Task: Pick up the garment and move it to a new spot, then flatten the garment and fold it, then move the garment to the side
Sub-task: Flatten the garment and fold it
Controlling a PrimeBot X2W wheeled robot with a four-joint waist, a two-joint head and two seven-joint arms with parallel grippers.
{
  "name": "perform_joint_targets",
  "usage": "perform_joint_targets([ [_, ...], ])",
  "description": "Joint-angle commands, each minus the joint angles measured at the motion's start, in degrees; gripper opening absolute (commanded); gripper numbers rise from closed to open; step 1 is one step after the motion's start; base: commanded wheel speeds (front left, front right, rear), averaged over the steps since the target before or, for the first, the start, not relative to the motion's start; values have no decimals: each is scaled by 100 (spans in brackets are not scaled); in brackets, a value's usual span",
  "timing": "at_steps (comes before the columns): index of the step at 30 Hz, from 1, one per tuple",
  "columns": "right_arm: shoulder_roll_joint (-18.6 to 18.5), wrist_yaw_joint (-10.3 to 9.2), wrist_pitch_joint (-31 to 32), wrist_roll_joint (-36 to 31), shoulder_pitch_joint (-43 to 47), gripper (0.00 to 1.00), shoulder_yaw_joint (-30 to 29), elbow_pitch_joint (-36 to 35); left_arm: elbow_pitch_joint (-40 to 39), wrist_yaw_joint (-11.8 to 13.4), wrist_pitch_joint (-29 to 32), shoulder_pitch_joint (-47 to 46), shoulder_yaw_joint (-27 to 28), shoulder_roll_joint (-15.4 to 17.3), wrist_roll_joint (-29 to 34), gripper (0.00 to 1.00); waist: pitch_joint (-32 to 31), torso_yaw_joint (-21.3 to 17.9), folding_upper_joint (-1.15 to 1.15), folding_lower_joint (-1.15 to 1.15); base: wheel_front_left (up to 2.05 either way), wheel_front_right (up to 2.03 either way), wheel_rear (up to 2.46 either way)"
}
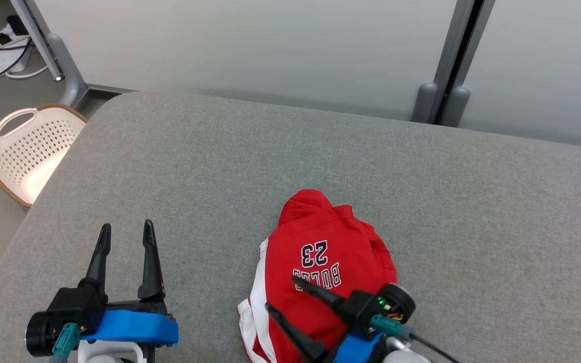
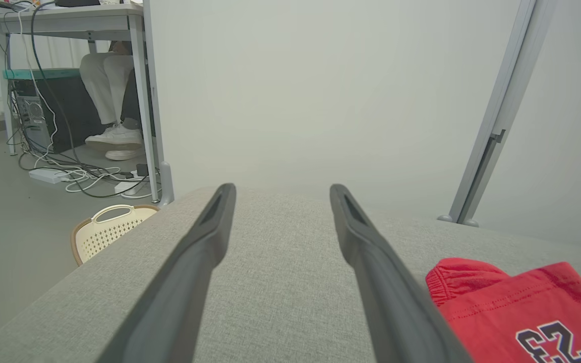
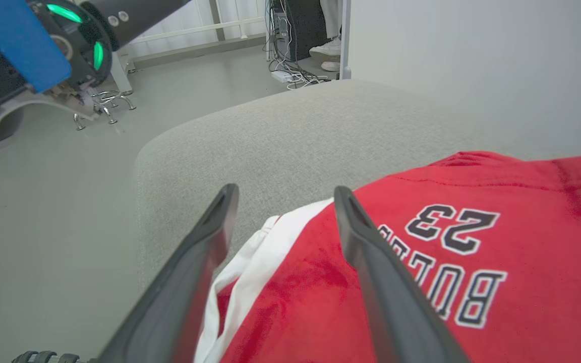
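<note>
Garment [image 1: 321,262]: red, bunched on grey table [image 1: 270,151]
Right gripper [image 1: 282,292]: fingers apart over it — gripping nothing
Left gripper [image 1: 126,225]: wide, empty

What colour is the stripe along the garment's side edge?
White. The stripe runs down the red garment. It shows best in the right wrist view.

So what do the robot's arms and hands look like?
Each arm ends in jaws: two long, dark, tapering fingers on a black block. Behind sits a bright blue cover, then a pale forearm. A teal plug enters each wrist; the right one trails a black cable and shows small green lights.
</note>
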Motion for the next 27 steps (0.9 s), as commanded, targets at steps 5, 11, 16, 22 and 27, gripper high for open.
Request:
perform_joint_targets([
  [5, -250, 1, -18, -184, 46, 100, -526, -245, -21, 8, -27, 74, 21, 2, 39, 100, -63, -71, 0, 0, 0, 0, 0],
  [11, -414, 1, 104, -408, -489, 100, -1149, -111, -33, -25, -27, 65, -3, 2, 59, 100, -50, -47, 0, 0, 0, 0, 0],
  [16, -521, 1, 498, -534, -1033, 100, -1406, 276, -8, -51, -27, 17, -51, 2, 56, 100, -16, 56, 0, 0, 0, 0, 0],
  [22, -583, 1, 734, -496, -1382, 100, -1371, 983, 34, -31, -27, -59, -174, 1, -41, 100, 62, 269, 0, 0, 0, 0, 0],
  [27, -617, 1, 739, -387, -1460, 100, -1240, 1553, 22, 4, -27, -86, -269, 1, -109, 100, 173, 413, 0, 0, 0, 0, 0],
])
